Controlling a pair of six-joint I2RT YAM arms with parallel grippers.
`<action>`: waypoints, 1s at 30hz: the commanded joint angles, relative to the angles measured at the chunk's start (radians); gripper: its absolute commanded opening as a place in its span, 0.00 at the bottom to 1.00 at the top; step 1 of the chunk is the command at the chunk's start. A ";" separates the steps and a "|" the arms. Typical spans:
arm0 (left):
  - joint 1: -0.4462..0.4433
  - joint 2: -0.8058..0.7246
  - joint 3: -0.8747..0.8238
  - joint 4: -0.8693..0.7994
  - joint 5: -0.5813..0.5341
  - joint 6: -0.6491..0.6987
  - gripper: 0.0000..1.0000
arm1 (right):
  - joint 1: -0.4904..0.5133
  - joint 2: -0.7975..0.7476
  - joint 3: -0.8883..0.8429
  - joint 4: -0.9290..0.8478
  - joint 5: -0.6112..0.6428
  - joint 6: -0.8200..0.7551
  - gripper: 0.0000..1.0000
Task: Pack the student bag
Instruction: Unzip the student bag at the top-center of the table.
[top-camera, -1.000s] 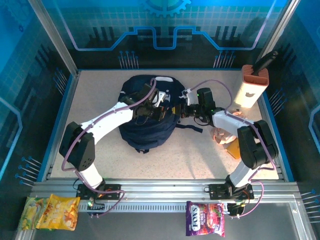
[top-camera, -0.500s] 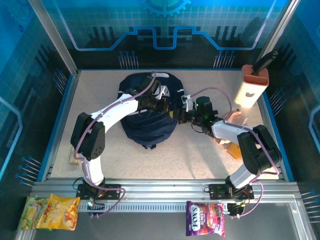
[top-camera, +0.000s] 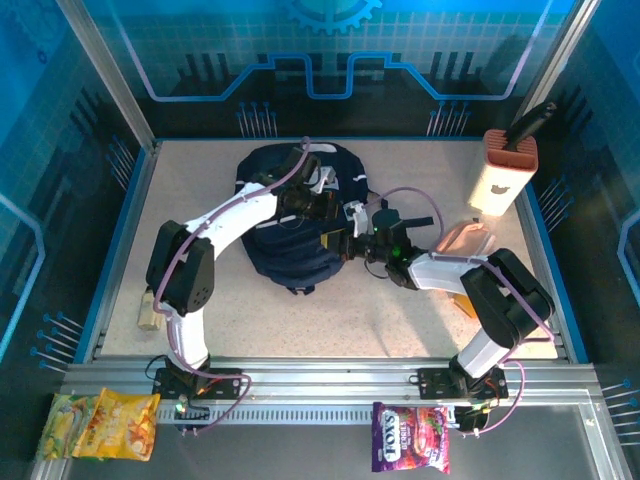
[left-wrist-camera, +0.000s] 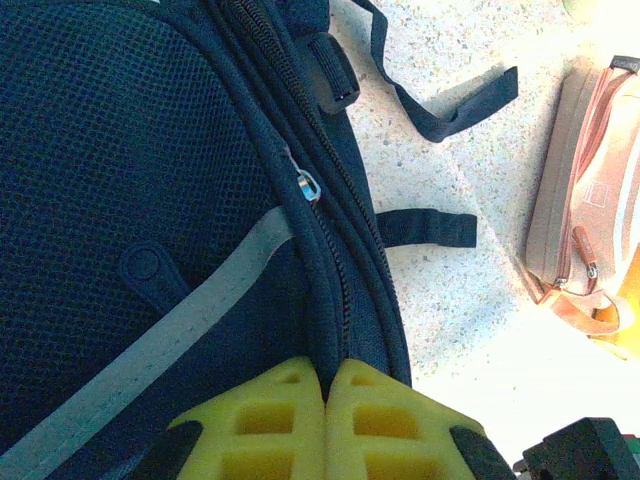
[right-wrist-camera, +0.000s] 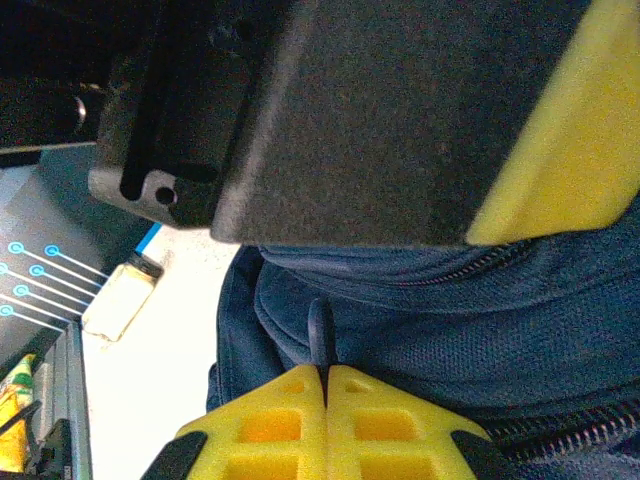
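Pinches the student bag (left-wrist-camera: 120, 150) in the closed left gripper (left-wrist-camera: 325, 378) and its thin tab (right-wrist-camera: 320, 335) in the closed right gripper (right-wrist-camera: 325, 378); risks slipping if pulled hard.

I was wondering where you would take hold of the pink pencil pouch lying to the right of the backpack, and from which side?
Probably its middle, from above, with the jaws across the short width. The pink pouch lies flat on the table, long and slim, apart from the student bag, so a gripper should be able to straddle it.
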 joint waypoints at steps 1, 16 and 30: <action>0.024 0.002 0.036 0.128 0.009 -0.019 0.00 | 0.010 -0.074 -0.057 0.011 -0.009 0.005 0.17; 0.023 -0.100 -0.081 0.168 0.038 -0.001 0.00 | -0.187 -0.229 -0.044 -0.237 0.065 0.458 0.55; 0.022 -0.167 -0.144 0.197 0.068 0.003 0.00 | -0.187 0.022 0.195 -0.259 -0.093 0.601 0.45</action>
